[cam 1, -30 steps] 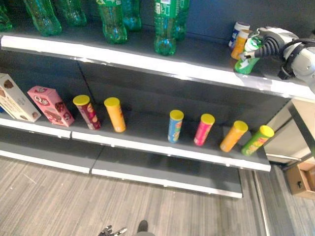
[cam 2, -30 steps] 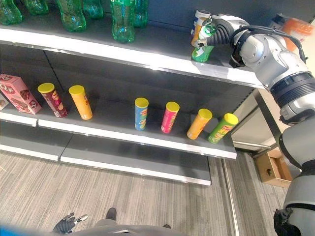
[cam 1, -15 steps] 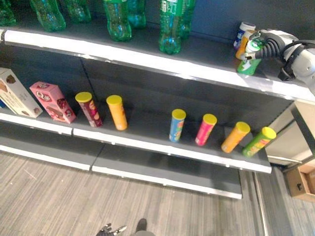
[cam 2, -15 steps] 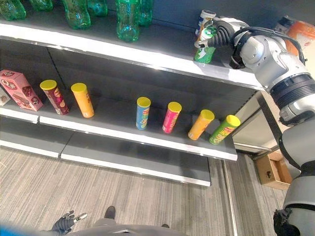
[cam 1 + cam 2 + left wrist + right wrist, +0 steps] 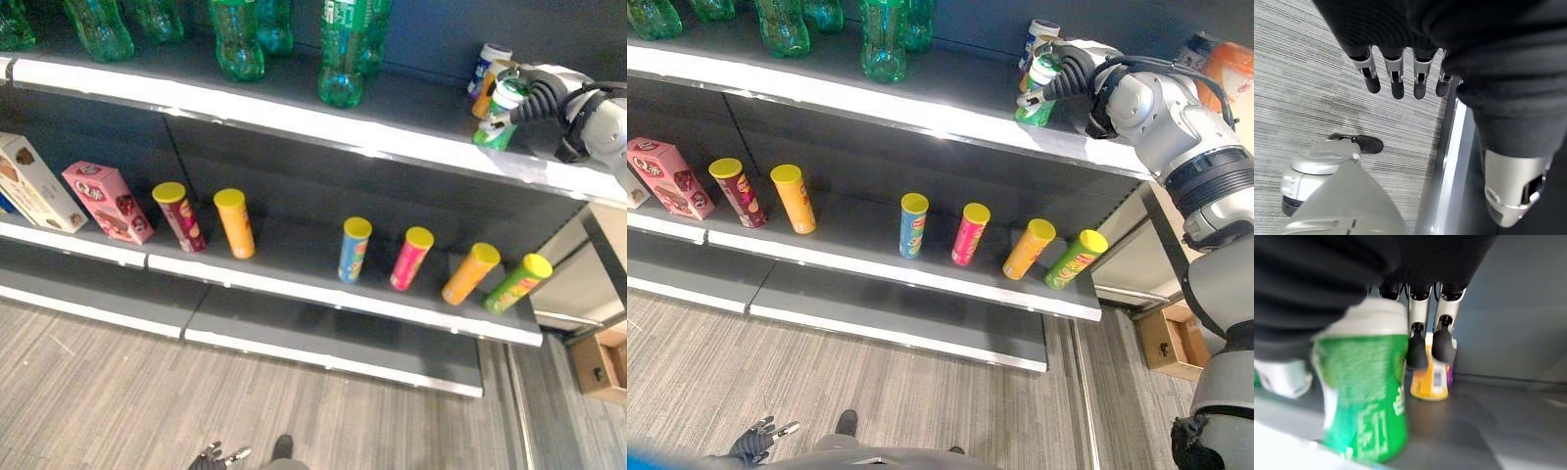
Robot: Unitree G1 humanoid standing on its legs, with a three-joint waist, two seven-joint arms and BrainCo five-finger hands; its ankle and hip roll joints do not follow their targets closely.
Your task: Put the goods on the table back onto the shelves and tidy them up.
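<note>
A green canister (image 5: 1364,396) with a white lid stands upright at the right end of the top shelf (image 5: 294,117), near its front edge. My right hand (image 5: 1070,70) is right against it; its fingers (image 5: 1418,345) reach straight past the canister's side, not curled round it. Just behind stand a small orange bottle (image 5: 1429,378) and a white-and-blue tub (image 5: 489,57). My left hand (image 5: 1396,73) hangs low over the floor, fingers relaxed and holding nothing; it also shows at the bottom of the right eye view as the left hand (image 5: 759,441).
Several green bottles (image 5: 345,49) stand along the top shelf. The middle shelf carries several chip cans (image 5: 355,250), standing upright, and a pink box (image 5: 103,201) with a white box (image 5: 34,186) at the left. A cardboard box (image 5: 600,360) sits on the floor at right.
The green canister has gone from tilted in my right hand to upright on the top shelf, and the fingers have straightened beside it. The camera shifted slightly.
</note>
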